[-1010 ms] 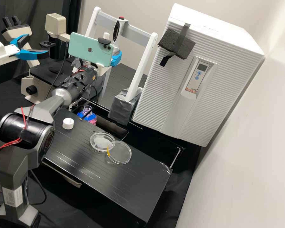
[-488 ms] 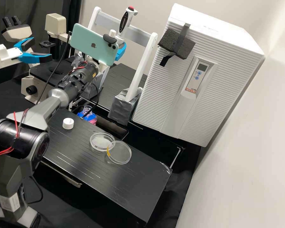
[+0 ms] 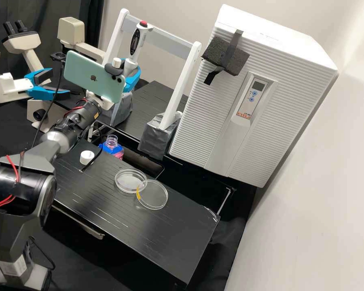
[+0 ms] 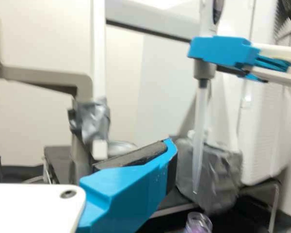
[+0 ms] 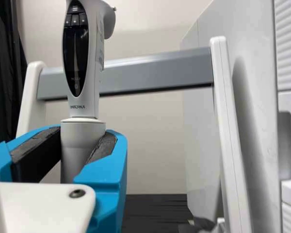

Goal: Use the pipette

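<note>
Next to the big white cabinet (image 3: 250,93) and the white frame (image 3: 182,76), above the back of the bench (image 3: 161,238), the right gripper (image 5: 82,145) is clamped round the pipette (image 5: 82,63) just under its handle, holding it upright in the air. The left gripper (image 3: 60,83) hangs off to one side, fingers spread, nothing in them. Lower down stands the open bottle (image 3: 113,145), its cap (image 3: 87,157) set near two dishes (image 3: 130,180) — and the pipette's tip (image 4: 198,145) looks roughly above the neck. I'd say the job now is getting that tip into the bottle: square it over the opening, keep the pipette vertical, then come down slowly — a sideways drift would catch the rim.
</note>
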`<act>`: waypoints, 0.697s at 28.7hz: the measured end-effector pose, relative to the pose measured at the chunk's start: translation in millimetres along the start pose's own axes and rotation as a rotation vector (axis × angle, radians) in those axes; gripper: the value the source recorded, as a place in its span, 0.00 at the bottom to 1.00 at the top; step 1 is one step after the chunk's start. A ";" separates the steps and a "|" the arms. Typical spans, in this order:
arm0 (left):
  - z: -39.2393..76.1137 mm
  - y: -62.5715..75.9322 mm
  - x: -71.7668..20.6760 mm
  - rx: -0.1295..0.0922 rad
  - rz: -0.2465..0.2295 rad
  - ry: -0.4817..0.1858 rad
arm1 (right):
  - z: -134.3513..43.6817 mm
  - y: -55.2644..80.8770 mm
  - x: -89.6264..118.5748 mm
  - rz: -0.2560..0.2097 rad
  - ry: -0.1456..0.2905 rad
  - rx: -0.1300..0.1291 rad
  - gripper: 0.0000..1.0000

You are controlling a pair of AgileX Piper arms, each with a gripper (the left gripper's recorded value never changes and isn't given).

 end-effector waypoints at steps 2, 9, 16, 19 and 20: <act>2.1 -7.5 -4.2 0.005 -0.028 -0.005 | 2.2 -2.9 -3.8 0.013 -0.009 -0.003 0.00; 4.2 -33.3 -24.0 -0.001 -0.129 0.000 | 9.1 -2.8 -9.6 0.103 0.004 -0.013 0.00; 10.2 -53.0 -39.9 -0.013 -0.210 -0.009 | 18.6 -15.5 -11.8 0.105 -0.007 -0.034 0.00; 10.8 -56.3 -43.0 -0.016 -0.224 -0.008 | 24.8 -25.1 -10.9 0.076 -0.024 -0.044 0.00; 10.8 -56.8 -43.6 -0.016 -0.226 -0.008 | 25.4 -26.0 -10.7 0.071 -0.027 -0.045 0.00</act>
